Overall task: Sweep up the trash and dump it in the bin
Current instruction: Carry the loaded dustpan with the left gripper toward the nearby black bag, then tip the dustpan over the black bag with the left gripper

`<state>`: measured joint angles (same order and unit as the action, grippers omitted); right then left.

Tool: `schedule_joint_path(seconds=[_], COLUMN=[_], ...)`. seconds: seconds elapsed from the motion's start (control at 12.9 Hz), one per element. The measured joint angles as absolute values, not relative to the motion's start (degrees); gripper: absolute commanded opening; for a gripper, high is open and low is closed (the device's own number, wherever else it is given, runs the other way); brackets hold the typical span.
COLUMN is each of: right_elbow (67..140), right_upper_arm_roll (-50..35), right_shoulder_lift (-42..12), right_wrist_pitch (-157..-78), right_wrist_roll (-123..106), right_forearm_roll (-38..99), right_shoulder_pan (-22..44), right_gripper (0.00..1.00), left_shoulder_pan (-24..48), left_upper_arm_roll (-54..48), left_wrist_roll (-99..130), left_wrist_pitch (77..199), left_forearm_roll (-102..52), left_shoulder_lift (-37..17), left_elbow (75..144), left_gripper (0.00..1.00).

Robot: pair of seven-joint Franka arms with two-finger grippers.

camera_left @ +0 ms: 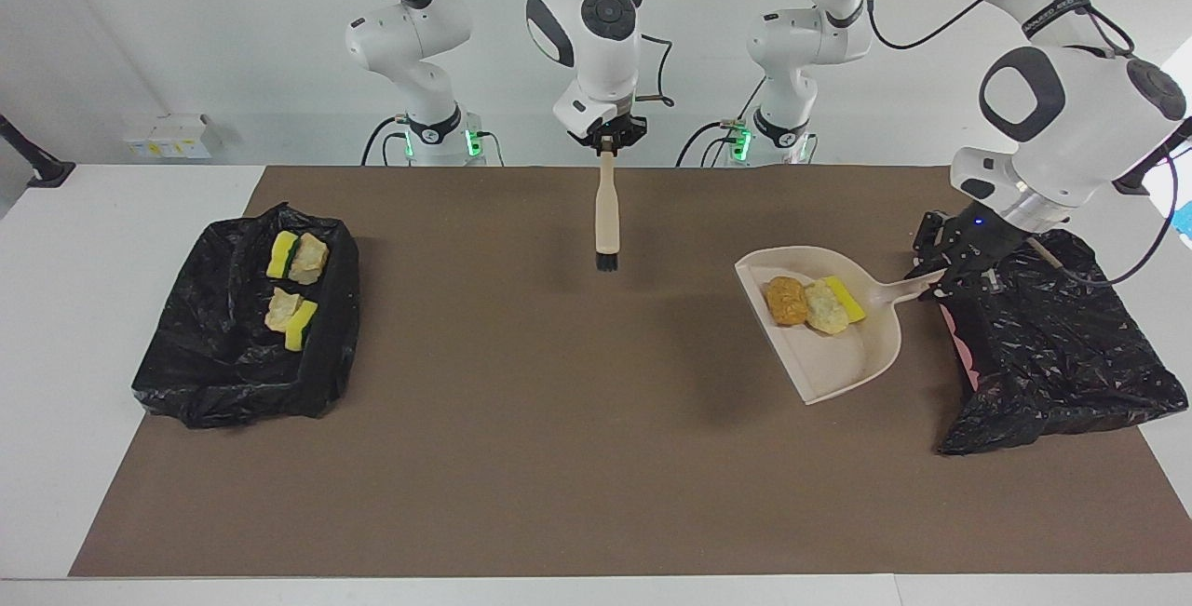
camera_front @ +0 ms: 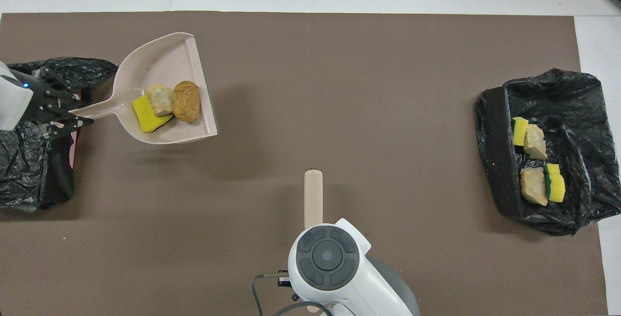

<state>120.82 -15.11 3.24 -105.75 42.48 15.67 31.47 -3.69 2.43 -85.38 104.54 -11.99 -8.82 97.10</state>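
Dustpan (camera_left: 843, 345) w/ three trash scraps (camera_left: 813, 302), handle pinched by left tool (camera_left: 950, 278) beside the bin (camera_left: 1052, 355) at left arm's end, kept level prob. to avoid spills. Right tool (camera_left: 607, 142) clamps brush (camera_left: 606, 215) roughly level, clear of bench. Four scraps (camera_left: 294, 288) lie in other bin (camera_left: 237, 345).

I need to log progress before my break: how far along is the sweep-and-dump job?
Done: four scraps lie in the bin at the right arm's end. In hand: left gripper holds the dustpan carrying three scraps beside the other bin; right gripper holds the brush. Left: dumping them.
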Motion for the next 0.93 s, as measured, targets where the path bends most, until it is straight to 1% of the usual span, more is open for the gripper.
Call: schedule_joint_path(seconds=[0.23, 0.54, 0.77, 0.93], right_elbow=[122.54, 122.96, 123.17, 123.39], right_upper_arm_roll=[-15.09, -15.11, -15.1, -15.1], right_shoulder_lift=[1.24, -4.66, -6.65, -6.81], right_wrist_pitch=[-111.58, -118.01, -118.58, -118.58], right_wrist_roll=[42.49, 46.45, 47.02, 47.02], right_forearm_roll=[16.18, 16.55, 16.55, 16.55], right_shoulder_pan=[33.69, 38.45, 38.98, 39.18], right_gripper=[0.0, 0.0, 0.0, 0.0], left_shoulder_pan=[-10.94, -18.97, -24.7, -26.57], left_upper_arm_roll=[2.53, 2.61, 2.69, 2.7], left_wrist_roll=[-91.55, -99.62, -105.57, -106.97], left_wrist_pitch=[102.57, 102.38, 103.18, 105.73], left_forearm_roll=[-11.49, -7.87, -4.8, -1.61], left_shoulder_lift=[-9.24, -10.01, -11.18, -12.0], left_elbow=[95.43, 92.93, 90.07, 88.67], left_gripper=[0.0, 0.0, 0.0, 0.0])
